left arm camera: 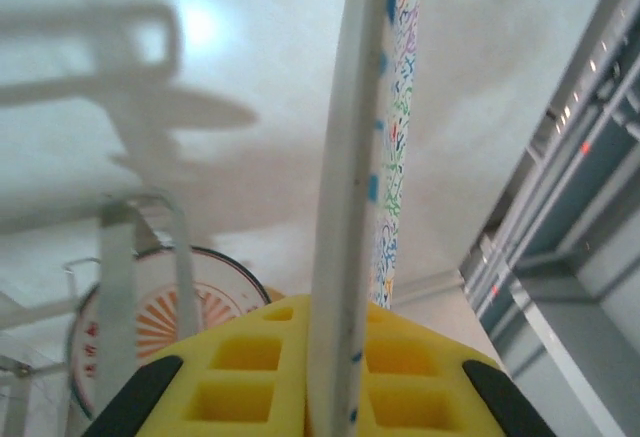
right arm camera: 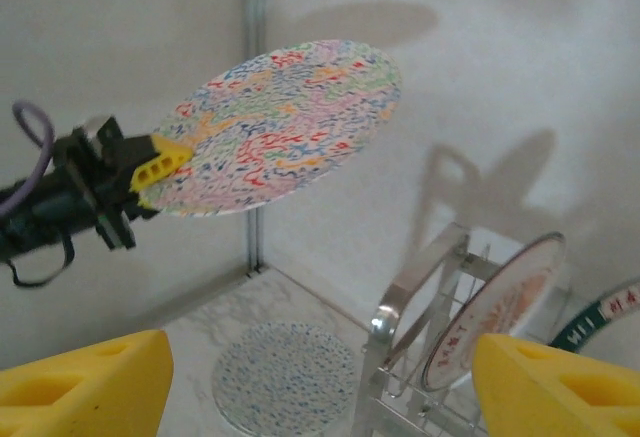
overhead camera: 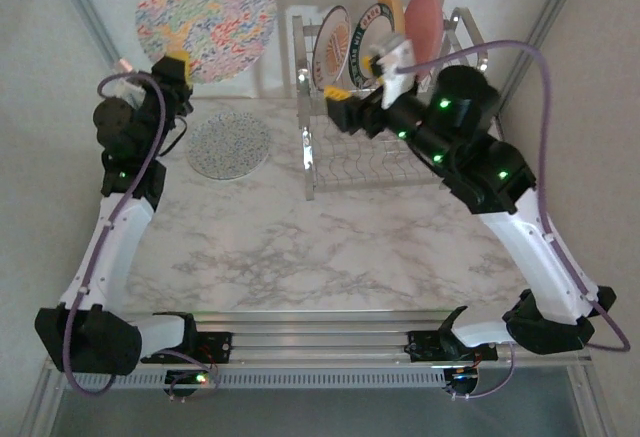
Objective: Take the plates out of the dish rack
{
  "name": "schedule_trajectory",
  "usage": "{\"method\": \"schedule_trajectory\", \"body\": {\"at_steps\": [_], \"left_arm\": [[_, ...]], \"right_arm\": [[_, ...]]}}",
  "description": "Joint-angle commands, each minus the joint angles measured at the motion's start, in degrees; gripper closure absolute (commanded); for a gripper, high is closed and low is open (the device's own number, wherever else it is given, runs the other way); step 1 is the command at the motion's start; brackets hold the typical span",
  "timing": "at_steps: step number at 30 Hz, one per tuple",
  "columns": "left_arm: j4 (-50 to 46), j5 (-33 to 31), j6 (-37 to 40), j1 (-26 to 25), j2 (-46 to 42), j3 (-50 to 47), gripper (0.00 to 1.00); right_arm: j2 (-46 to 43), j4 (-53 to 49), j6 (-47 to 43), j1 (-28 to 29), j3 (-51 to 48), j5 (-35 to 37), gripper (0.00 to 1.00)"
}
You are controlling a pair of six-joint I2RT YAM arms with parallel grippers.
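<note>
My left gripper (overhead camera: 178, 60) is shut on the rim of the colourful floral plate (overhead camera: 205, 19) and holds it up at the back left; in the left wrist view the plate (left arm camera: 350, 157) stands edge-on between the yellow pads (left arm camera: 250, 377). A grey speckled plate (overhead camera: 229, 144) lies flat on the table. The chrome dish rack (overhead camera: 372, 162) holds a sunburst plate (overhead camera: 330, 47), a green-rimmed plate (overhead camera: 362, 37), a yellow plate (overhead camera: 392, 5) and a pink plate (overhead camera: 426, 17), all upright. My right gripper (overhead camera: 342, 97) hovers open over the rack's left end, holding nothing.
The marble table (overhead camera: 330, 247) has free room in front of the rack. White enclosure walls and metal posts (right arm camera: 252, 107) close off the back and sides. In the right wrist view the rack's end frame (right arm camera: 420, 307) stands just right of the speckled plate (right arm camera: 285, 382).
</note>
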Motion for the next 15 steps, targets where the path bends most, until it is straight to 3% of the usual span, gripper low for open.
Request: {"method": "schedule_trajectory", "body": {"at_steps": [1, 7, 15], "left_arm": [[3.75, -4.16, -1.82, 1.54, -5.56, -5.87, 1.00], [-5.42, -9.33, 1.83, 2.82, -10.91, -17.17, 1.00], [-3.83, -12.26, 2.88, 3.32, -11.01, -31.56, 1.00]], "right_arm": [[1.73, 0.76, -12.71, 5.55, -0.35, 8.23, 0.20], [3.88, 2.09, -15.80, 9.97, -1.54, 10.67, 0.17], [3.79, 2.45, -12.51, 10.91, -3.90, 9.29, 0.14]]}}
